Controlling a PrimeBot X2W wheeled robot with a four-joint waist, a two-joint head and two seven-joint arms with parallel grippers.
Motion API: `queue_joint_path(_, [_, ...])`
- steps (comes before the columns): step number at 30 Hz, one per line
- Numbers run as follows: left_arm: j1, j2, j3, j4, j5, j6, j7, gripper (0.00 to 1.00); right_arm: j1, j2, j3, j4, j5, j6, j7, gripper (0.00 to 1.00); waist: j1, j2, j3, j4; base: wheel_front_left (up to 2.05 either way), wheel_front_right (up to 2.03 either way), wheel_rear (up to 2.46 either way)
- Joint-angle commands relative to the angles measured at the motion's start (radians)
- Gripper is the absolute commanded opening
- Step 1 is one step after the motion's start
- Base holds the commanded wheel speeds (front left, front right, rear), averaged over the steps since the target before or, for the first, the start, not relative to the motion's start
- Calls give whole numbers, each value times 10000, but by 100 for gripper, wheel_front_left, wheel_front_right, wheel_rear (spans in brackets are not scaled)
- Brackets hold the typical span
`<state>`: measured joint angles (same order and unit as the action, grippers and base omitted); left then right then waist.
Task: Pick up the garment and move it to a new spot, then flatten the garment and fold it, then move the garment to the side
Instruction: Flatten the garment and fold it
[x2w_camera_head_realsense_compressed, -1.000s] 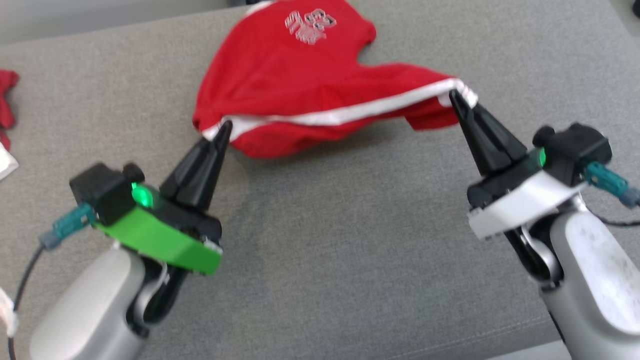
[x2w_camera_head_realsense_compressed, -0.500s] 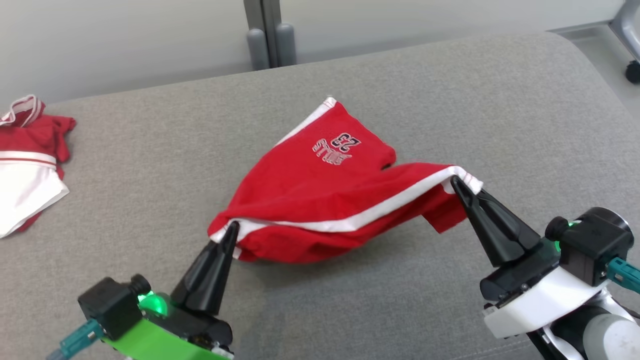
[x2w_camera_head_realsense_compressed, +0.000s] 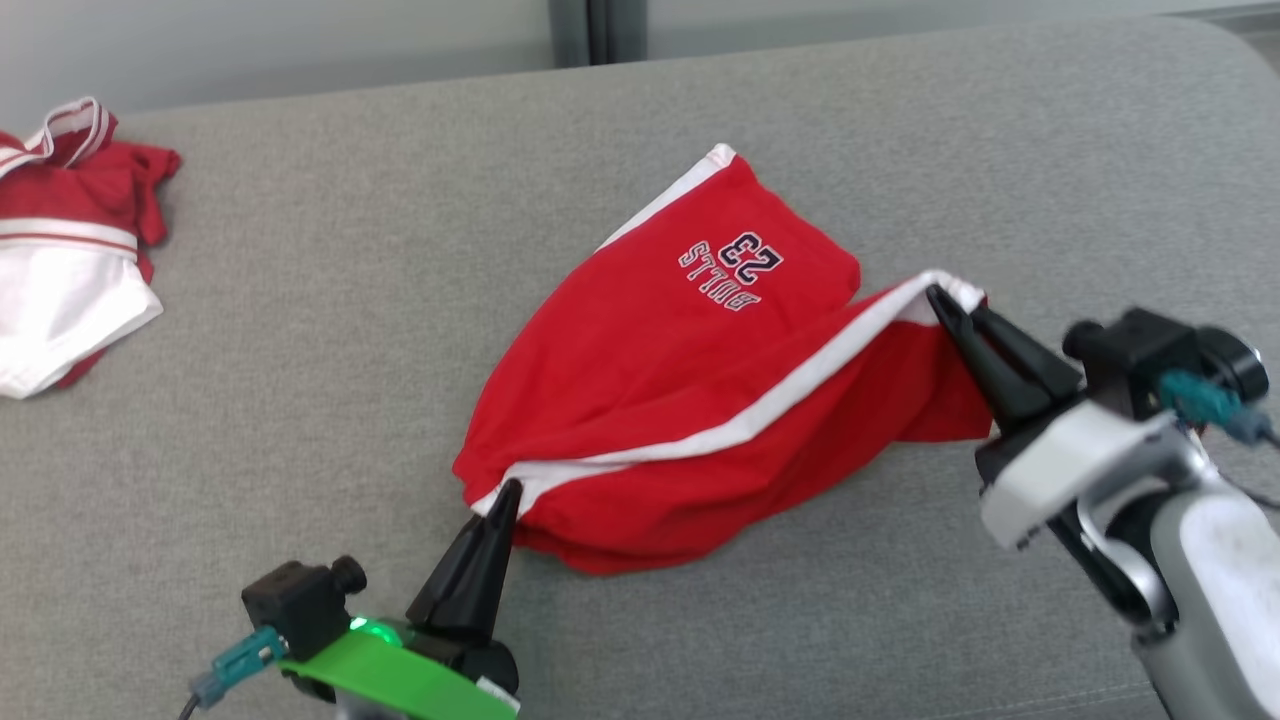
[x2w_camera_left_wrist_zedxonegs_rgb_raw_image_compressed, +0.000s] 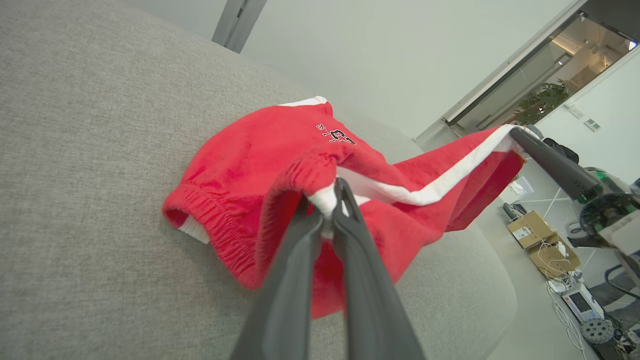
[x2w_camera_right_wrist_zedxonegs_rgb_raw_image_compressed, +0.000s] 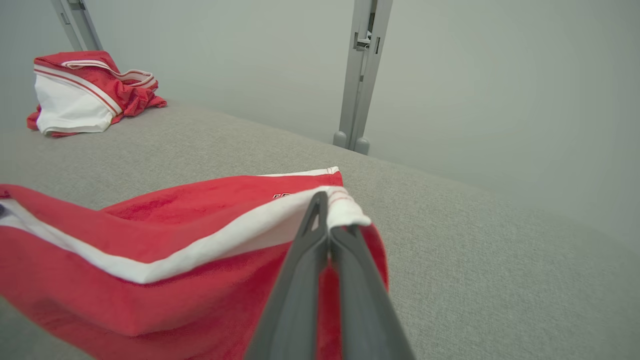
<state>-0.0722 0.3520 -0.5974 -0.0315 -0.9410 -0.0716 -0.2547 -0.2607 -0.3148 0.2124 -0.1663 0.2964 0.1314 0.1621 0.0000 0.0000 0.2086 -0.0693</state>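
Note:
The garment is a pair of red shorts with white side stripes and a printed "BULLS 23", lying partly on the grey cushion. My left gripper is shut on the waistband end of a white stripe, seen close in the left wrist view as the gripper pinching the garment. My right gripper is shut on the white hem corner at the right, holding that edge lifted; in the right wrist view the gripper pinches the garment. The stripe stretches between both grippers.
A second red and white garment lies bunched at the cushion's far left, also seen as the garment in the right wrist view. The grey cushion ends at a wall with a grey post behind. Boxes and cables sit on the floor beyond.
The head camera has shifted. Both grippers still hold the shorts; the right gripper has barely moved, and more of the shorts now lies spread on the cushion.

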Motion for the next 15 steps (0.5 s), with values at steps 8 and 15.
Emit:
queue_joint_path(8, [-1367, -851, 369, 1545, -790, -212, 58, 0, -3296, -498, 1291, 2868, 425, -14, -157, 0, 0, 0, 1194, 812, 0, 0, 0])
queue_joint_path(15, [-2365, -1254, 389, 2370, -995, -339, 200, 0, -5645, -499, 2139, 5195, 941, -14, -223, 0, 0, 0, 1834, 1285, 0, 0, 0])
